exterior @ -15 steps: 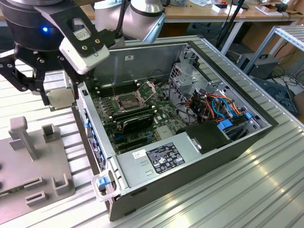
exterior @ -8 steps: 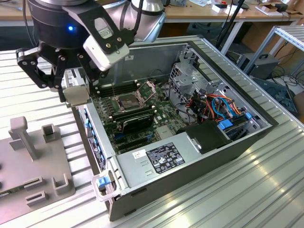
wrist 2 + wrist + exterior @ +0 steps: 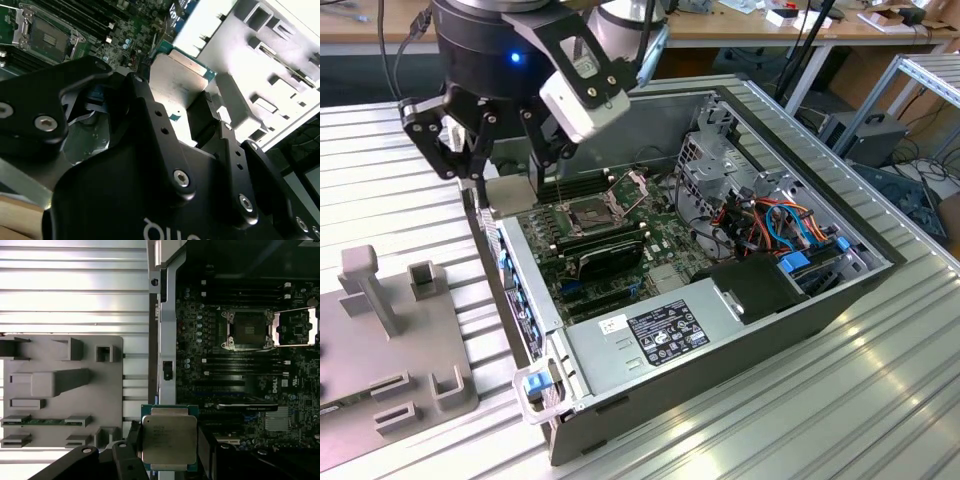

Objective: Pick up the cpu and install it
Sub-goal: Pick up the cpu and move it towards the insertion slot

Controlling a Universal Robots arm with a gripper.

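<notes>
Fingers (image 3: 155, 125) clamp the cpu (image 3: 169, 440) by its edges, apart from the open socket (image 3: 247, 329); seating it well likely needs it level and square.

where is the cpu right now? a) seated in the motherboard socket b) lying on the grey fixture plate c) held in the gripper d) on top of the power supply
c, in the first wrist view the cpu sits clamped in the gripper, while the socket stands open.
</notes>
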